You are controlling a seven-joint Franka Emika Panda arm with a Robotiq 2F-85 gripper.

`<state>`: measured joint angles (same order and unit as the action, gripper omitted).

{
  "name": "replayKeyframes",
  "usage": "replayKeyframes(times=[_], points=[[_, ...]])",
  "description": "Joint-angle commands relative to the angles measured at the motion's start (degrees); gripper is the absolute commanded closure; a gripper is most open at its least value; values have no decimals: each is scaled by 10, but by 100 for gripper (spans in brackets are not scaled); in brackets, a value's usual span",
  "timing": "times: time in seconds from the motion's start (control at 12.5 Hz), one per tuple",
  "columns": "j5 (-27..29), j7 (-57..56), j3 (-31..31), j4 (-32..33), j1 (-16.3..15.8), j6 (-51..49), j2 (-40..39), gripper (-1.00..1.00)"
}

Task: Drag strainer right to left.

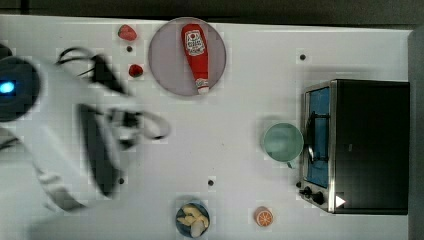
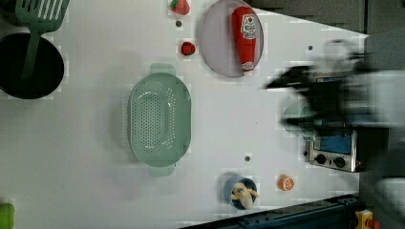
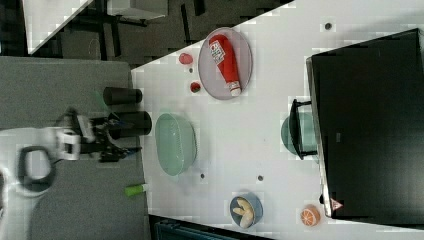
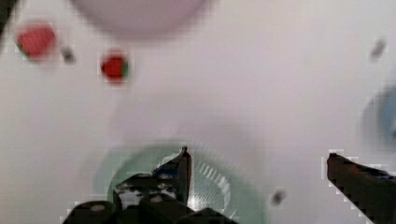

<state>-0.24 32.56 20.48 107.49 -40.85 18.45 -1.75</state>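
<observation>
My end effector point(image 4: 257, 172) is open, with the two fingers wide apart, and it holds nothing. The strainer point(image 4: 219, 186) is directly under it on the white desk point(image 4: 243, 93), and one finger point(image 4: 184, 168) is over its dotted bottom. Two strawberries point(image 4: 114, 66) lie further ahead, near the plate point(image 4: 140, 11).

Mint-green dotted strainer point(image 2: 160, 117)

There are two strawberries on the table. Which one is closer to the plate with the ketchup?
The smaller strawberry, beside the plate's rim. The other strawberry lies farther off, near the table edge.
</observation>
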Motion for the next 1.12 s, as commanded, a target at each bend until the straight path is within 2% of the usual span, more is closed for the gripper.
replayKeyframes(times=[0.08,0.24,0.4,1.12], points=[[-62,-239,109,-15,35,-49,94,-100],[-94,-294,159,-14,38,-75,133,-100],[-93,-299,190,-12,38,-93,149,-100],[-93,-299,205,-12,39,-103,137,-100]])
